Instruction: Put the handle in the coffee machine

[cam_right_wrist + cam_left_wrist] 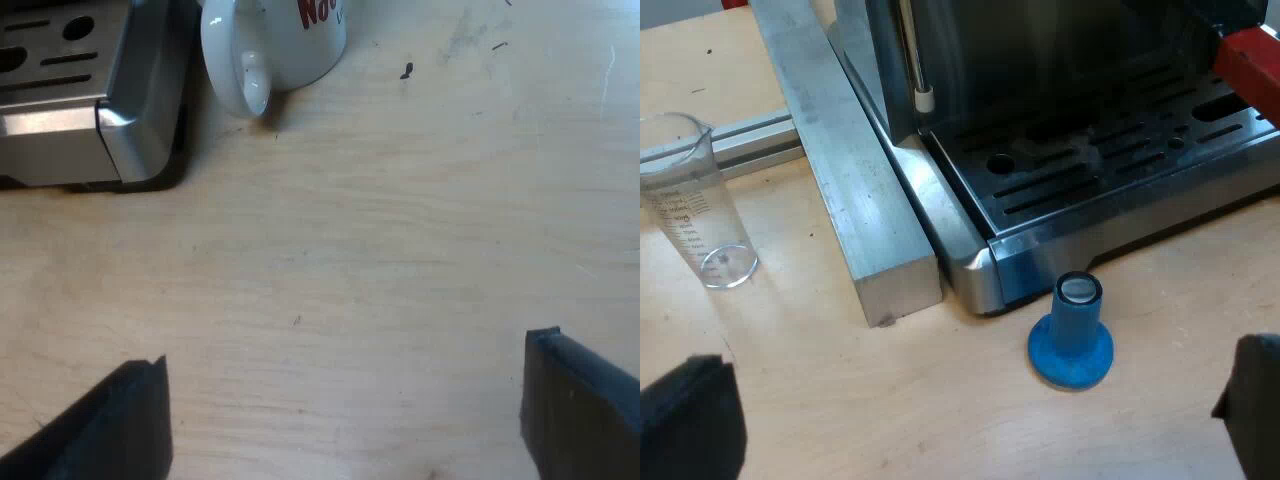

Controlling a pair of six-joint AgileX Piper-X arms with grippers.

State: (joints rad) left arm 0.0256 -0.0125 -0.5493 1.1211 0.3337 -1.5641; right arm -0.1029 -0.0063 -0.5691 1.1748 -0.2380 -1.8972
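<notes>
The espresso machine (1060,120) stands on the wooden table, its slotted drip tray (1110,160) facing me. The red end of the handle (1252,68) shows at the machine's front, above the tray. A blue tamper (1072,332) stands upright on the table just before the tray's corner. My left gripper (980,420) hovers open over the bare wood near the tamper, holding nothing. My right gripper (345,420) is open over bare table, with the machine's corner (130,130) and a white mug (270,45) beyond it.
A clear measuring glass (695,200) stands upright beside an aluminium bar (855,190) that runs along the machine's side. A thin steam wand (920,70) hangs over the tray. The mug with red lettering sits close to the machine's corner.
</notes>
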